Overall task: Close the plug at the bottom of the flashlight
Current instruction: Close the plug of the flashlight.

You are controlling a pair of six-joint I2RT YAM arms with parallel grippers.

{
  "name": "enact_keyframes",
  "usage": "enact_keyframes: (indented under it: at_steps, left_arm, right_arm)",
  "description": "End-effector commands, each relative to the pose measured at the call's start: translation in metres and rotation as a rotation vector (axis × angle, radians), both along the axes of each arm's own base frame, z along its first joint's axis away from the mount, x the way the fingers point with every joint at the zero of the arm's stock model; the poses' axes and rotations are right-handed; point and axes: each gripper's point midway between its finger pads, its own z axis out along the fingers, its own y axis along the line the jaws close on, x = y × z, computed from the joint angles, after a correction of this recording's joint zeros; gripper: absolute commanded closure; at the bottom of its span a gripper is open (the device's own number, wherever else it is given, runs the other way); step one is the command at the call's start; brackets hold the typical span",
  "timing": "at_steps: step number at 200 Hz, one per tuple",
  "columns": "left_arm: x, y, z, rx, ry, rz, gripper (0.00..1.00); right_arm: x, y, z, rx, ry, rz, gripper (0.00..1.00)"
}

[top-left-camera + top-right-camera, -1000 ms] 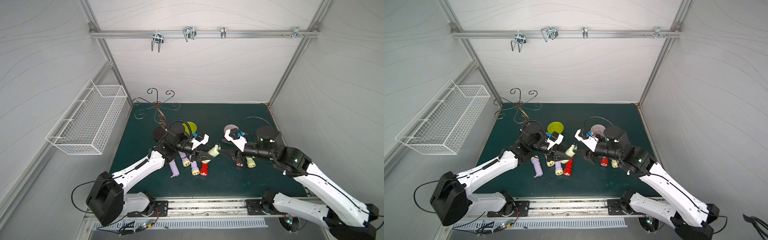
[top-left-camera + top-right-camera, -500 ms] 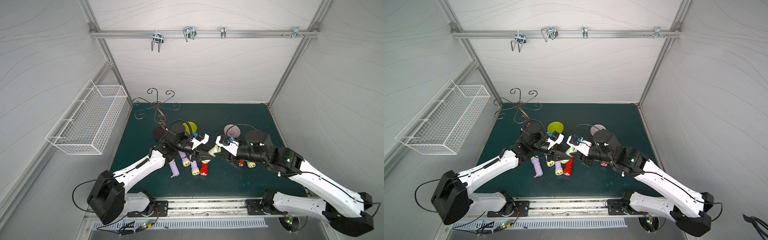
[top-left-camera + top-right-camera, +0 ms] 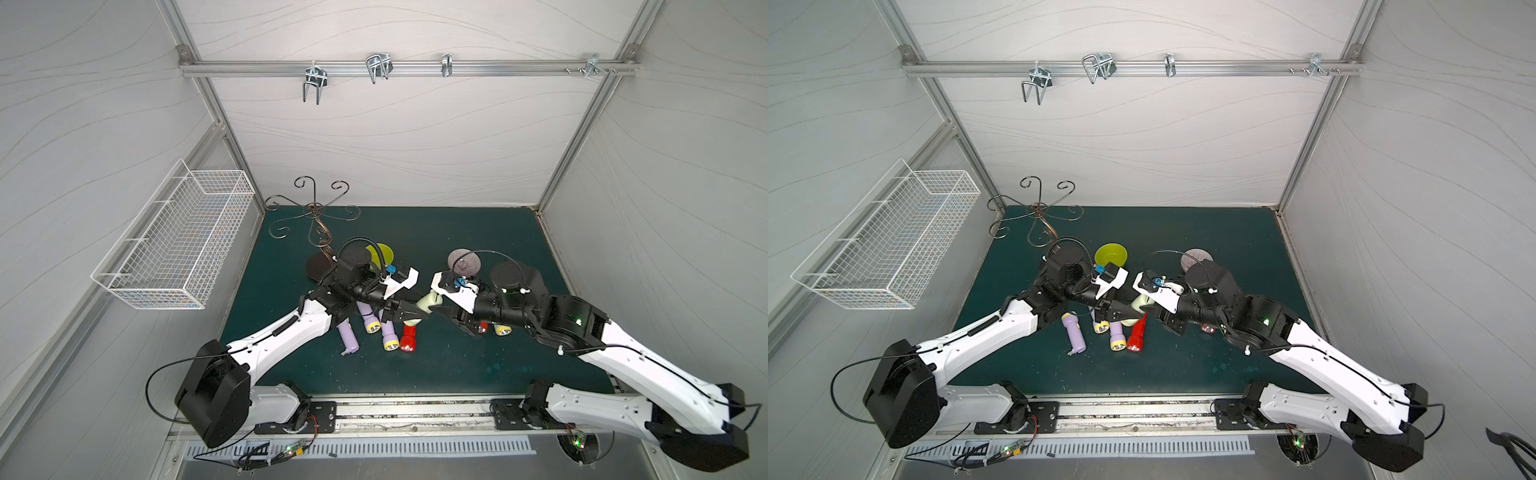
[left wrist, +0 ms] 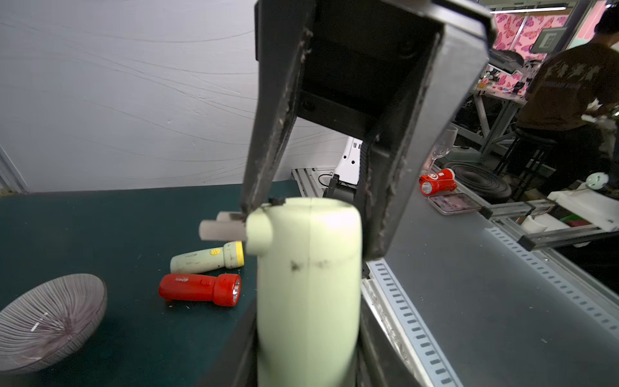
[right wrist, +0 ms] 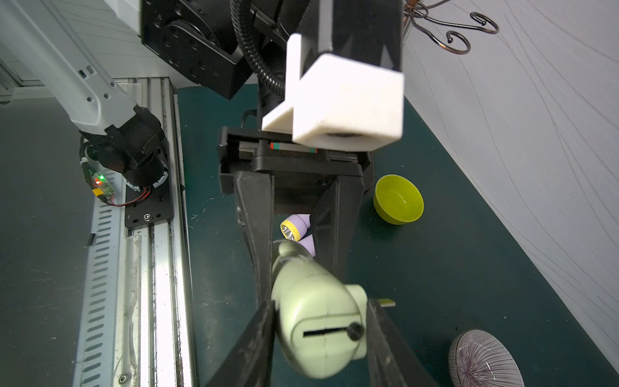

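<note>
Above the middle of the green desk (image 3: 457, 370), in both top views, we saw the left hand (image 3: 412, 316) and the right hand (image 3: 439, 308) meeting tip to tip around a pale green flashlight (image 3: 427, 300), which was held clear of the surface. From up there the flashlight was only a pale patch between black fingers.

The left wrist view added what the top views lacked. The plug (image 4: 221, 230) stood swung out from the side of the flashlight's bottom end, its two grey prongs pointing sideways. One right fingertip (image 4: 256, 194) touched the flashlight just at the plug's hinge. The right wrist view showed the end face itself, with a dark slot and a small black knob, and only the tip of one prong past a finger.

A red flashlight (image 4: 199, 288) and a cream flashlight (image 4: 207, 257), half covered by the right arm from above, lay in full sight in the left wrist view, near a striped bowl (image 4: 50, 321).

The left hand was clamped on the flashlight's body, its arm stretched low across the desk. The right arm reached in from the opposite side. Its fingers were spread to either side of the bottom end; whether they squeezed it we could not tell.

The flashlight's far end was hard to make out behind the left fingers.
</note>
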Motion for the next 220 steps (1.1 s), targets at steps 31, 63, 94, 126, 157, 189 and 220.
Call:
enact_keyframes:
  at_steps: [31,63,94,126,157,189,220]
  left_arm:
    - [-0.002,-0.002,0.027,-0.062,-0.066,-0.039,1.00]
    - [-0.002,-0.003,0.026,-0.059,-0.053,-0.049,1.00]
    - [-0.003,-0.002,0.026,-0.059,-0.047,-0.054,1.00]
    - [-0.004,-0.002,0.027,-0.061,-0.051,-0.054,1.00]
    - [-0.004,-0.001,0.029,-0.064,-0.055,-0.053,1.00]
    - [-0.004,-0.001,0.030,-0.066,-0.060,-0.049,1.00]
    - [-0.004,-0.001,0.031,-0.068,-0.066,-0.046,1.00]
  right_arm:
    - [0.001,-0.005,0.009,-0.010,-0.053,-0.033,0.52]
    - [0.002,-0.006,0.015,-0.006,-0.074,-0.040,0.52]
    - [0.003,-0.007,0.019,-0.004,-0.086,-0.044,0.54]
    - [0.002,-0.008,0.017,-0.010,-0.080,-0.043,0.57]
    - [0.003,-0.008,0.015,-0.010,-0.075,-0.052,0.65]
    - [0.003,-0.008,0.014,-0.008,-0.064,-0.056,0.73]
    - [0.002,-0.006,0.010,-0.014,-0.050,-0.054,0.74]
